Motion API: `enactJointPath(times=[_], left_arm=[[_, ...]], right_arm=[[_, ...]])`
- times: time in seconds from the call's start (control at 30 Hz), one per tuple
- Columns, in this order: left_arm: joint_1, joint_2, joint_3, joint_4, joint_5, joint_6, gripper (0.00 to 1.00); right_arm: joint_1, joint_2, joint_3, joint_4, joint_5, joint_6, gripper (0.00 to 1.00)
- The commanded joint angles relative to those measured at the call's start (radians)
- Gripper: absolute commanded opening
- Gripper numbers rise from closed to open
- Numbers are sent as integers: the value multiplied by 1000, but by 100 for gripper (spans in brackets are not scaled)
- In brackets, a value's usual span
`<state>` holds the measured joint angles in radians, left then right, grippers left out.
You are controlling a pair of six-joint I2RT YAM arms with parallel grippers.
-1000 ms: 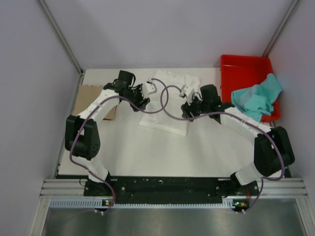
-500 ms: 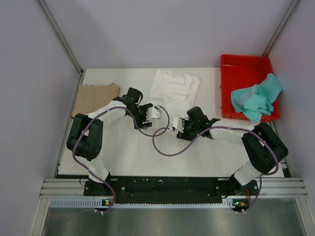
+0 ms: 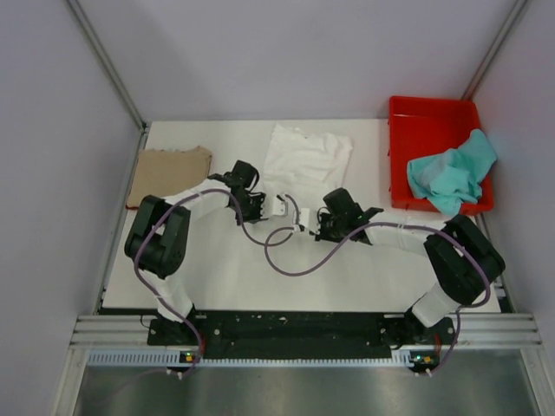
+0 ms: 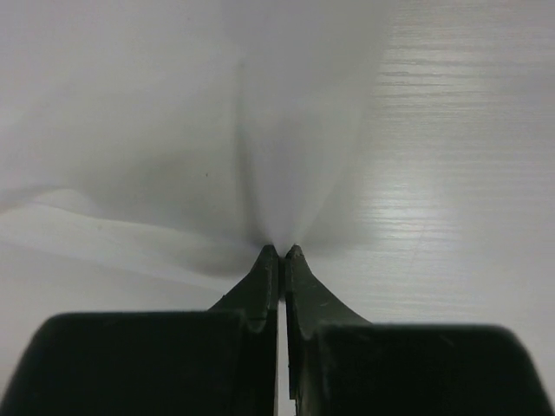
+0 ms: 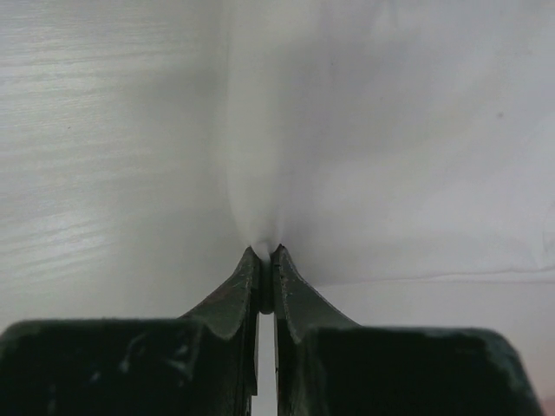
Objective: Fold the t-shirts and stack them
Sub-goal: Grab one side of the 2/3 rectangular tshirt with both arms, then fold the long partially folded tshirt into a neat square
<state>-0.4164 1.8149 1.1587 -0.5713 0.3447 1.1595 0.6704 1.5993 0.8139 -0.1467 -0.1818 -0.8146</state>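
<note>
A white t-shirt (image 3: 308, 156) lies flat at the back middle of the table. My left gripper (image 3: 280, 206) and right gripper (image 3: 304, 223) sit close together just in front of it. In the left wrist view the left gripper (image 4: 280, 251) is shut, with a puckered fold of the white t-shirt (image 4: 286, 130) pinched at its tips. The right wrist view shows the right gripper (image 5: 266, 251) shut the same way on the white t-shirt (image 5: 364, 139). A tan t-shirt (image 3: 170, 172) lies flat at the left edge. A crumpled teal t-shirt (image 3: 451, 172) hangs over the bin.
A red plastic bin (image 3: 434, 117) stands at the back right corner with the teal cloth draped over its near side. Both arms' purple cables (image 3: 290, 260) loop over the table in front of the grippers.
Both grippers pulled back from over the white t-shirt toward the near side, stood open there half a second ago, and have now shut on its cloth. The white t-shirt is about as long as before.
</note>
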Motion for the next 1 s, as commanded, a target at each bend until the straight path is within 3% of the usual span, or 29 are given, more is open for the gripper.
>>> enactJointPath(times=[0.0,0.17,0.37,0.47,0.6,0.77,0.97], left_arm=[[-16,-112,-2,-218,-43,-98,0],[-57,-328,-112,-384,11,-156,0],[-134,-561,-134,-727,65,-228,0],[-169,-675,-111,-840,83,-251,0],[-179,-770,-28,-810,123,-300,0],[-179,-691,50,-615,-39,-432,0],[-159,-450,169,-426,-185,-429,0]], right_arm=[[49,-189,-22,-144,4,43,0],[170,-379,-24,-407,-51,141,0],[366,-654,5,-664,-138,262,0],[399,-768,44,-726,-221,307,0],[394,-858,48,-702,-210,342,0],[258,-797,45,-674,-177,390,0],[-133,-665,56,-627,-248,431,0]])
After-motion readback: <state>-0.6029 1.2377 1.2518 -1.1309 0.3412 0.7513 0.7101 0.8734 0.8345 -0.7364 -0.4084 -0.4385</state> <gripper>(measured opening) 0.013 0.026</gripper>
